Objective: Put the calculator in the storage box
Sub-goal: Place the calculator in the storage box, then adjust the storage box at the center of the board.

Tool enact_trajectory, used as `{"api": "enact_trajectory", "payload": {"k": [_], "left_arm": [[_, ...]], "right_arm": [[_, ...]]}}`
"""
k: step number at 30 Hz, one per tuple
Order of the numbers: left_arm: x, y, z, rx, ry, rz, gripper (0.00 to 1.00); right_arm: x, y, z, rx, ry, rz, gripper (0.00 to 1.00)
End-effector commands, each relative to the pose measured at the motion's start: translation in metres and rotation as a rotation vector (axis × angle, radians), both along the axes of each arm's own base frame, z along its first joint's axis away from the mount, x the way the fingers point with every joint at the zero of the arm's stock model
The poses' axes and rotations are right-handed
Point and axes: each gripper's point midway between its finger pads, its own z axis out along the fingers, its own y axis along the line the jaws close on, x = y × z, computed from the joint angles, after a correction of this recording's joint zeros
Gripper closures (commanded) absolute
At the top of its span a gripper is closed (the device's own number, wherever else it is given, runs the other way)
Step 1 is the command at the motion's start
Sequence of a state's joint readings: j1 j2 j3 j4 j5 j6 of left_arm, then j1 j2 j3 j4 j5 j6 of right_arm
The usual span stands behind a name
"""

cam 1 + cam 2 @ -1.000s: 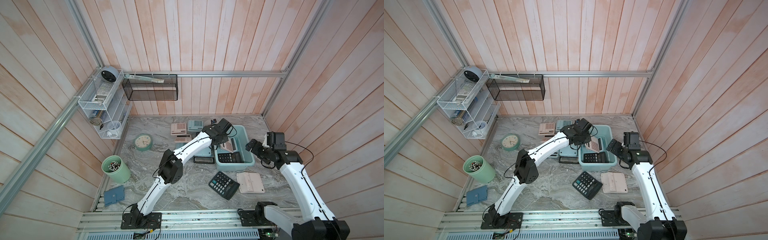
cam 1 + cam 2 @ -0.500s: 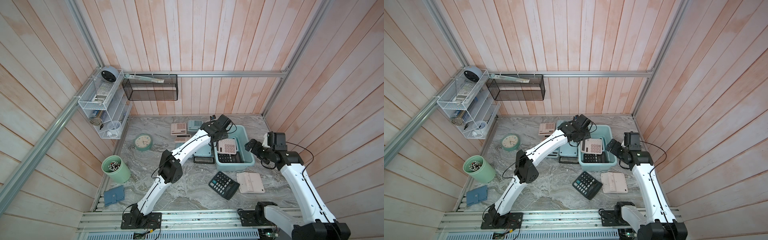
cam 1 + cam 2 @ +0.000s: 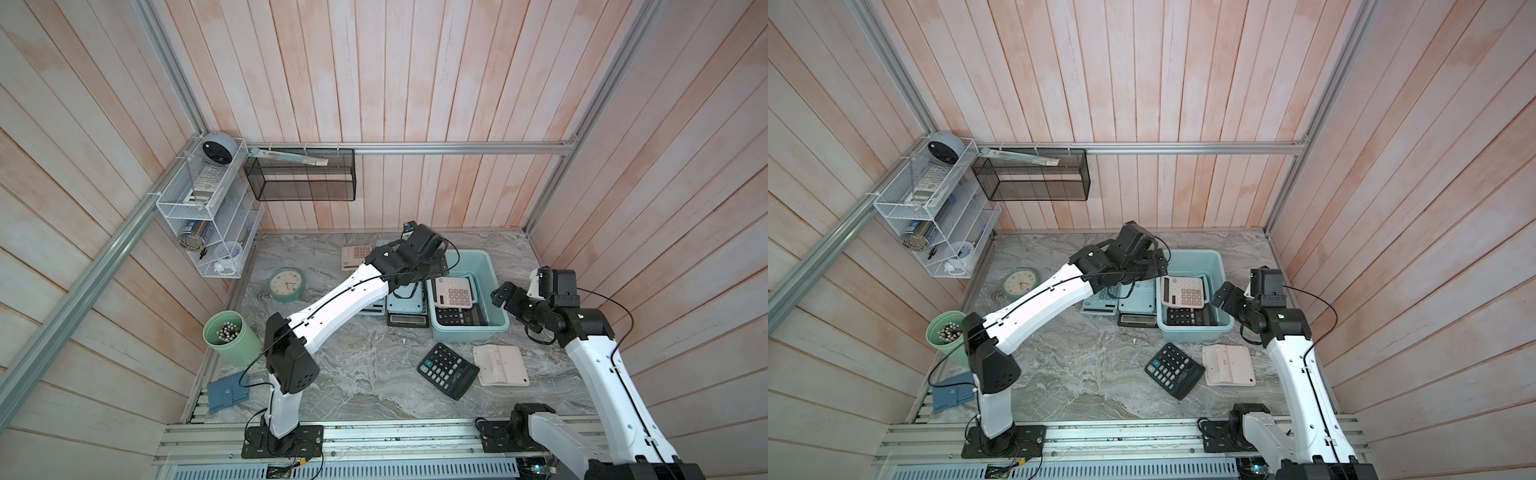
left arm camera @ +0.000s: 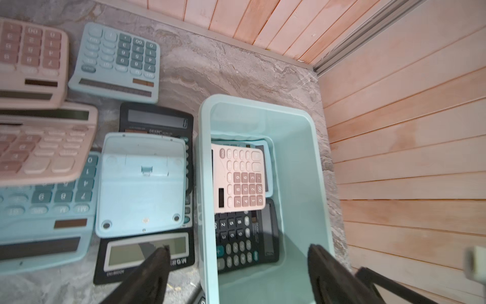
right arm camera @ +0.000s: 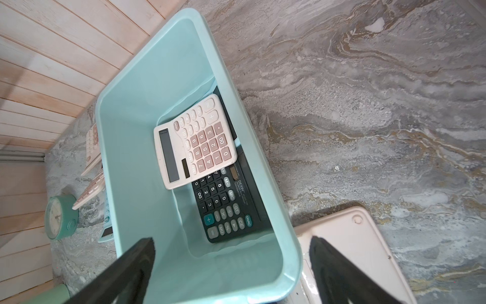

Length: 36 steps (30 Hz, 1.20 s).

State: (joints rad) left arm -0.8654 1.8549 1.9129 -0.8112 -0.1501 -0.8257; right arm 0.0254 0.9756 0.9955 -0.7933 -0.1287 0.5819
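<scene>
While both arms hover near it, the storage box (image 3: 469, 332) stands toward the back right corner of the worktop (image 3: 361, 365). A pink calculator (image 3: 453, 291) lies inside, face up, partly on a black calculator (image 3: 457, 318). The left gripper (image 4: 238, 254) hangs above the box, jaws spread wide, empty. The right gripper (image 5: 231, 243), likewise spread and empty, hangs by the box's side nearest the right edge.

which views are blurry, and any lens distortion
Left wrist view: soft, the tabletop pink calculator smeared, left gripper blurred. Right wrist view: sharp on the boxed pink calculator and storage box, right gripper soft. Both top views: crisp, wall planks fan out, wide-angle.
</scene>
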Motion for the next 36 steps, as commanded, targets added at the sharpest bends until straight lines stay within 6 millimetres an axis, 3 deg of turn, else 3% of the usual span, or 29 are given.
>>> {"api": "enact_trajectory", "payload": {"k": [1, 9, 16, 22, 29, 36], "left_arm": [[-0.014, 0.006, 0.000, -0.045, -0.036, -0.041, 0.04], [-0.066, 0.043, -0.023, -0.136, 0.005, -0.084, 0.00], [-0.091, 0.076, -0.059, -0.147, 0.026, -0.053, 0.00], [-0.098, 0.102, -0.102, -0.148, 0.092, 0.013, 0.00], [-0.098, 0.114, -0.121, -0.174, 0.113, 0.053, 0.00], [-0.098, 0.115, -0.124, -0.181, 0.115, 0.056, 0.00]], "right_arm": [[-0.012, -0.005, 0.005, -0.062, -0.011, 0.019, 0.02], [-0.042, -0.002, -0.002, -0.053, 0.015, 0.048, 0.02], [-0.078, 0.026, -0.021, 0.062, 0.083, 0.159, 0.06], [-0.099, 0.059, -0.037, 0.105, 0.130, 0.270, 0.06], [-0.086, 0.099, -0.057, 0.094, 0.148, 0.355, 0.06], [-0.052, 0.111, -0.063, 0.061, 0.102, 0.360, 0.06]]}}
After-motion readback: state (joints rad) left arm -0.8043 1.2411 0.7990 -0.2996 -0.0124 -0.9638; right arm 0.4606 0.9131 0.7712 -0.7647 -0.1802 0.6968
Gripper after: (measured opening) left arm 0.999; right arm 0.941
